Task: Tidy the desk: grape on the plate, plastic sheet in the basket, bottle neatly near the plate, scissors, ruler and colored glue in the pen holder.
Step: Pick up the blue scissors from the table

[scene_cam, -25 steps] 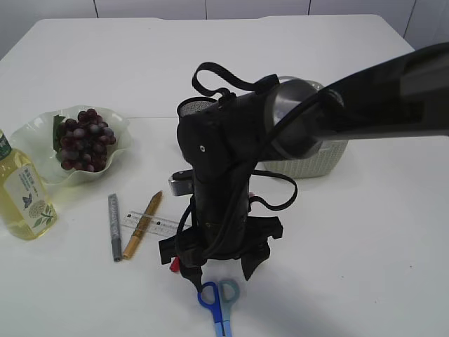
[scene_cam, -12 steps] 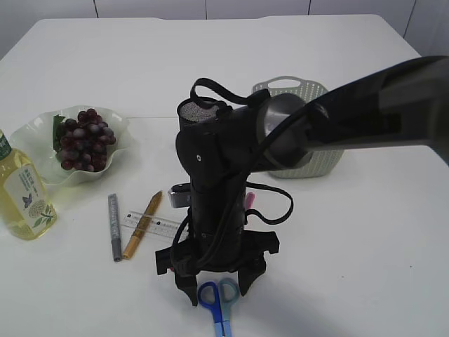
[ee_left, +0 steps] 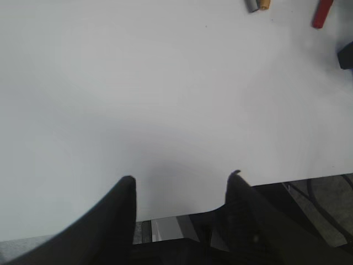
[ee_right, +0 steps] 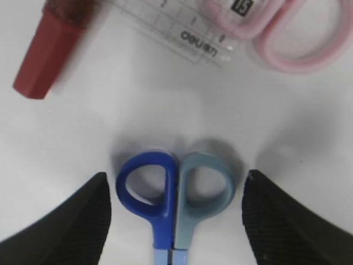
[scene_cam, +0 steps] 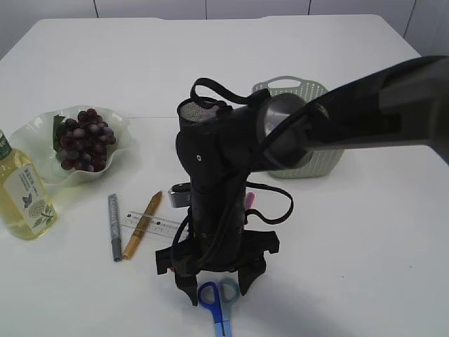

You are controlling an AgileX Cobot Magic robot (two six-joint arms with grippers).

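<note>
The right pincer (scene_cam: 218, 281) hangs low over the front of the worktop (scene_cam: 365, 232), its two dark tips spread wide with nothing between them but the handles of the blue scissors (scene_cam: 218, 303). In the right wrist view those scissors (ee_right: 175, 201) lie flat, the dark blue loop and the paler loop side by side, blades running toward the front edge and out of sight. The tips stand well to either side of the loops, not touching them.

The step looks like picking up these scissors for the pen holder (scene_cam: 198, 111), which peeks out behind the arm. To do it well, I would lower straight down so both tips meet the worktop evenly, then close across the loops or just below them at the neck, where the two halves come together. Gripping one loop alone might let the blades swing open. The red glue stick (ee_right: 51, 48), the clear ruler (ee_right: 185, 32) and a pink pair of scissors (ee_right: 281, 33) lie just beyond, so the descent should not drift that way.

The left pincer (ee_left: 182, 185) is parted too, holding nothing, over bare worktop near the edge.

The grapes (scene_cam: 83, 139) already sit on the plate (scene_cam: 35, 133), the bottle (scene_cam: 22, 193) stands beside it, and the basket (scene_cam: 309, 91) waits behind.
</note>
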